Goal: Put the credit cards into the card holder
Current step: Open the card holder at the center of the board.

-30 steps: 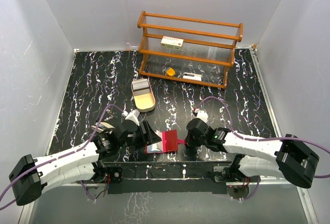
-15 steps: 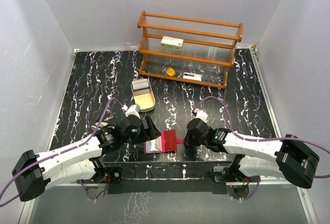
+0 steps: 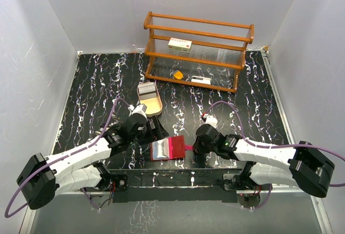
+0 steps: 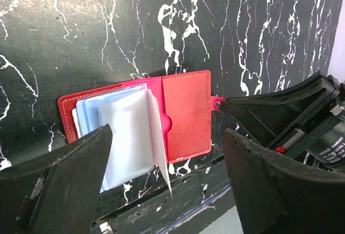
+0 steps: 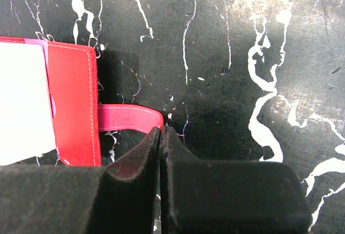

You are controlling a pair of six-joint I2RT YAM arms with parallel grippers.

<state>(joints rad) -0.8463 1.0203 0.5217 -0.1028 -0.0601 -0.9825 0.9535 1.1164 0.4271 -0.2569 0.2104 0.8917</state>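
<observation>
The red card holder point(image 3: 171, 148) lies open near the table's front edge, its clear pockets point(image 4: 126, 134) fanned up, one leaf standing on edge. My left gripper point(image 3: 154, 130) is open and empty, hovering just above and behind the holder, its jaws wide either side of it in the left wrist view point(image 4: 168, 145). My right gripper point(image 3: 193, 148) is shut on the holder's red strap point(image 5: 126, 118) at its right end point(image 5: 163, 128). A stack of grey and white credit cards point(image 3: 146, 89) lies in a tan tray.
The tan oval wooden tray point(image 3: 152, 106) sits behind the left gripper. A wooden rack point(image 3: 198, 50) at the back holds a white box with red marks point(image 3: 179, 43), an orange wedge point(image 3: 177, 74) and a small white item point(image 3: 200, 79). A dark rail point(image 3: 178, 178) runs along the front edge.
My left gripper has drawn back from the holder's left side toward the tray. The holder's pockets now lie more spread out. The right gripper has stayed put on the strap.
</observation>
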